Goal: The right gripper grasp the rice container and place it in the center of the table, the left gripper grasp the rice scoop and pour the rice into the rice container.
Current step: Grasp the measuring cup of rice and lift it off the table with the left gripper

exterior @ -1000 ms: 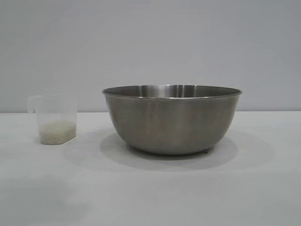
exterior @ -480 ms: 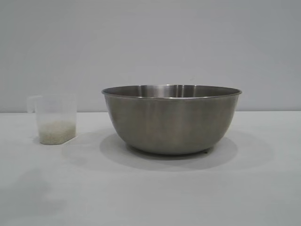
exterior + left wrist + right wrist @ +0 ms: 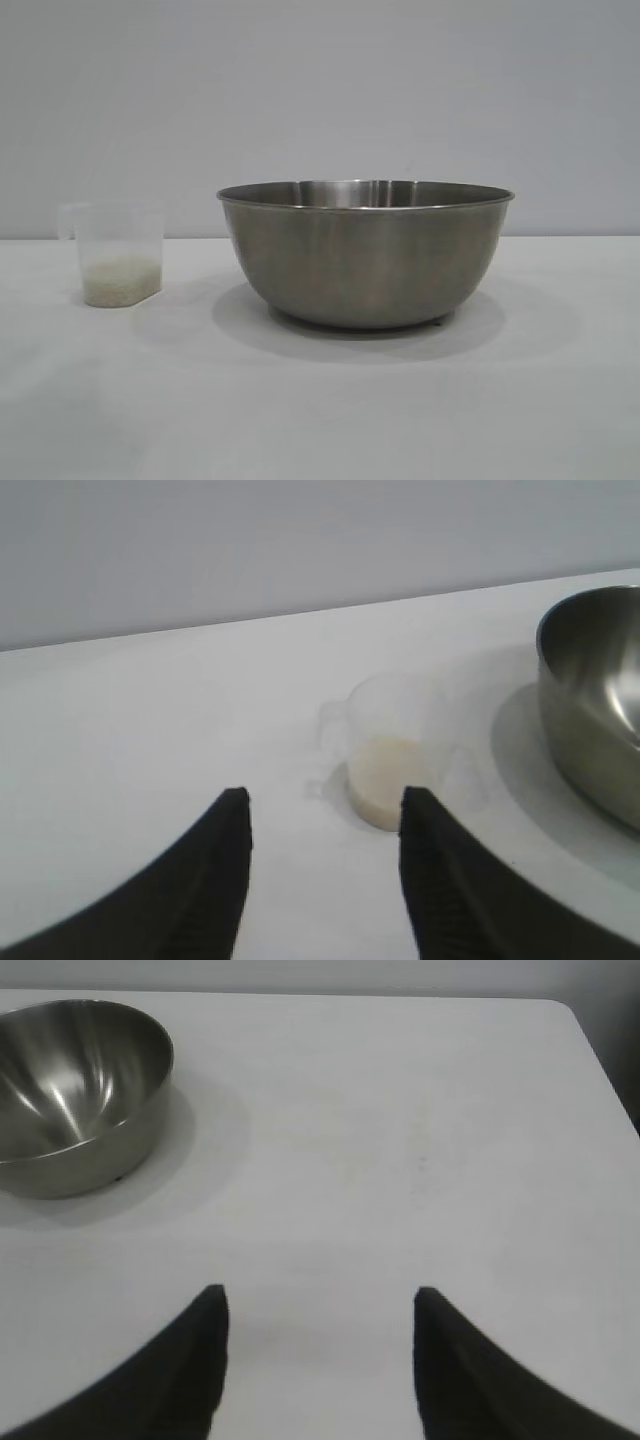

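Observation:
The rice container (image 3: 365,255), a large steel bowl, stands on the white table (image 3: 330,420) near its middle. To its left stands the rice scoop (image 3: 118,250), a frosted plastic cup holding a low layer of rice (image 3: 121,281). Neither gripper shows in the exterior view. In the left wrist view my left gripper (image 3: 324,792) is open over bare table, short of the rice scoop (image 3: 392,745), with the rice container (image 3: 595,700) to one side. In the right wrist view my right gripper (image 3: 320,1290) is open with nothing between its fingers, well away from the rice container (image 3: 75,1090).
A plain grey wall (image 3: 320,90) runs behind the table. In the right wrist view the table's rounded corner and edge (image 3: 585,1030) show, with dark floor beyond. Bare tabletop lies between the right gripper and the bowl.
A faint shadow on the table's front left has faded from the exterior view. The bowl and the cup have not moved.

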Tool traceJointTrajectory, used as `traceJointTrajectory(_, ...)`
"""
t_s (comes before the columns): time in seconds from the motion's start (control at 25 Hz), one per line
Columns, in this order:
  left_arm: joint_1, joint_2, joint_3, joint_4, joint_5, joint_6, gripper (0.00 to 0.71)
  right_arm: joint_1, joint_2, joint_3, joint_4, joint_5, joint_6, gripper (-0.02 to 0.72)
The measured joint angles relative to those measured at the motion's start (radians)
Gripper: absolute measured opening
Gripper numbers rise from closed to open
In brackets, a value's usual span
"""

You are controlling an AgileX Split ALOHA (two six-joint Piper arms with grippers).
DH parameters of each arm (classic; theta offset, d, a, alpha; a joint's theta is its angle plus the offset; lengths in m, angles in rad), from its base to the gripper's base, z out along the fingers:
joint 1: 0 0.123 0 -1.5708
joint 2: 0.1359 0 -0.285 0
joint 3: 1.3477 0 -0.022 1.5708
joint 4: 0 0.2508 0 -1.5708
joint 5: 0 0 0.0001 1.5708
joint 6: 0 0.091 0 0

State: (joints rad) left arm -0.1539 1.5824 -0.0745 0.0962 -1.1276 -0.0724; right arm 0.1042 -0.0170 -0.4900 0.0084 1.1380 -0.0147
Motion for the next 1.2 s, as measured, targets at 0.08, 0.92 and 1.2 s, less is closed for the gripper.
traceJointTrajectory(0.08,0.000,0.085,-0.012,0.000,-0.003,0.000,0.273,0.000,0.000,0.000,0.000,0.000,0.000,0.221)
traceJointTrajectory(0.92,0.000,0.325,-0.294,0.000,-0.009,0.096,0.238,0.000,0.000,0.000,0.000,0.000,0.000,0.219)
traceJointTrajectory(1.2,0.000,0.384,-0.360,0.000,-0.009,0.134,0.238,0.000,0.000,0.000,0.000,0.000,0.000,0.219)
